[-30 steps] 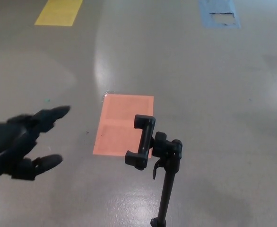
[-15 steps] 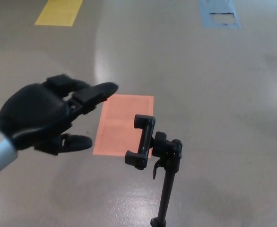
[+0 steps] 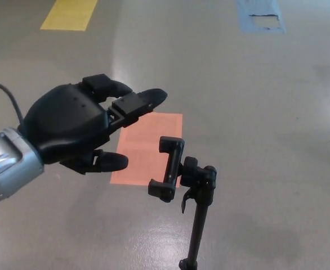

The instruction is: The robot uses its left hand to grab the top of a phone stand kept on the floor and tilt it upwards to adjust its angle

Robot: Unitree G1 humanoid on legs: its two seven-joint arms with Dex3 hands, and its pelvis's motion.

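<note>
Even, fairly bright light from overhead falls across the grey floor (image 3: 255, 101), which is glossy enough to throw back pale glare: a long whitish streak runs up the floor just beyond the left hand (image 3: 77, 126), and a smaller bright patch lies below it, near the foot of the phone stand (image 3: 179, 174). Shadows are soft and faint; a dim blur of shade sits on the floor to the far side of the hand. The hand itself reads as a matte black with little detail, its fingertips (image 3: 154, 97) slightly soft. The stand is sharp
</note>
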